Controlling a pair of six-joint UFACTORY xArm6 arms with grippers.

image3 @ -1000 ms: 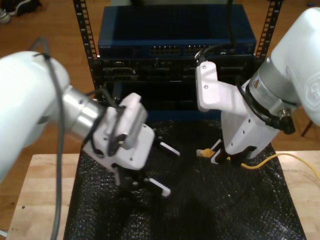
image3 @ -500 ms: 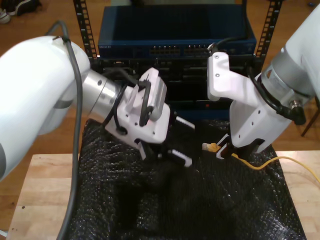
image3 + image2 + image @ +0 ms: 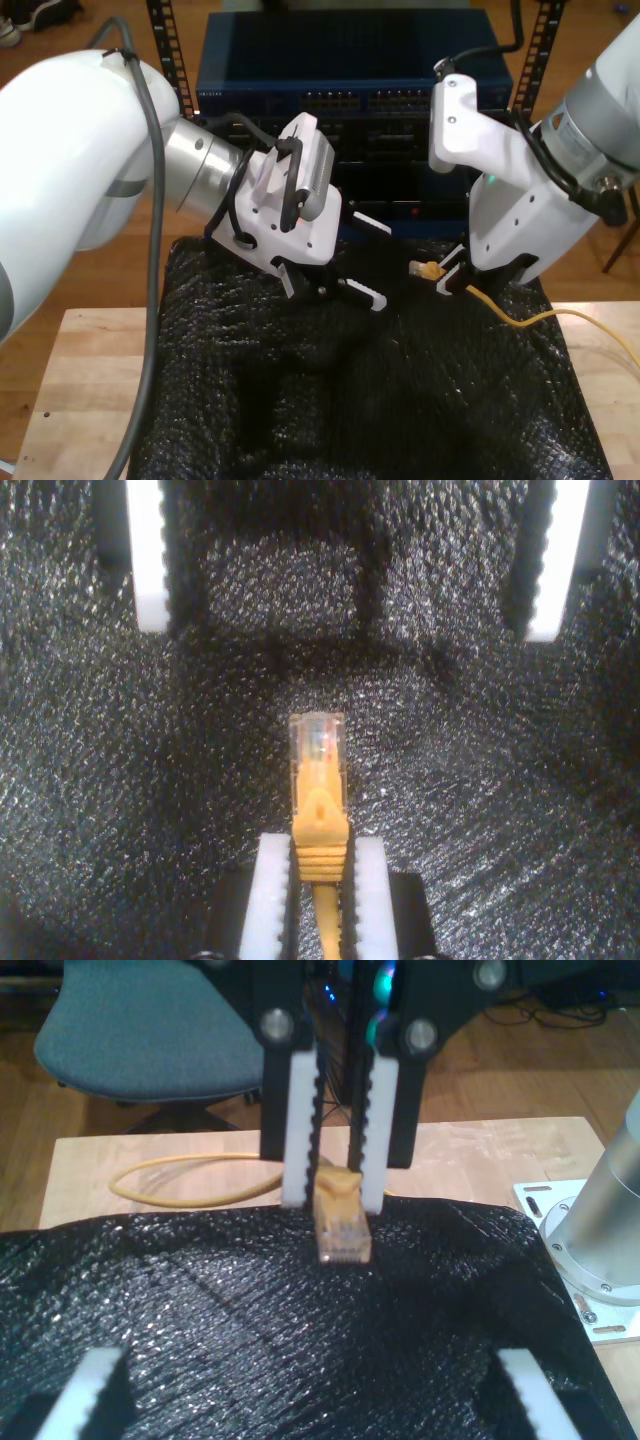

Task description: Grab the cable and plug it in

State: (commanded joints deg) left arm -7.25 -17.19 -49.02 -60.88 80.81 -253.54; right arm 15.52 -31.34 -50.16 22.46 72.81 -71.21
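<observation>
— Surface and room?
— Pale wooden surface under a black bubbly mat; behind, a rack of blue and black network gear on a wood floor.

— Differences between views?
— From the first wrist view, a blue chair and a yellow loop lying on the wood. From the second wrist view, my first gripper facing in, jaws wide apart over the mat.

— The cable?
— Thin, yellow-orange, with a ribbed boot and a clear plug. Clamped at the boot by my second gripper, plug held above the mat and aimed at my first gripper; the rest trailing off toward the exterior view's right.
</observation>
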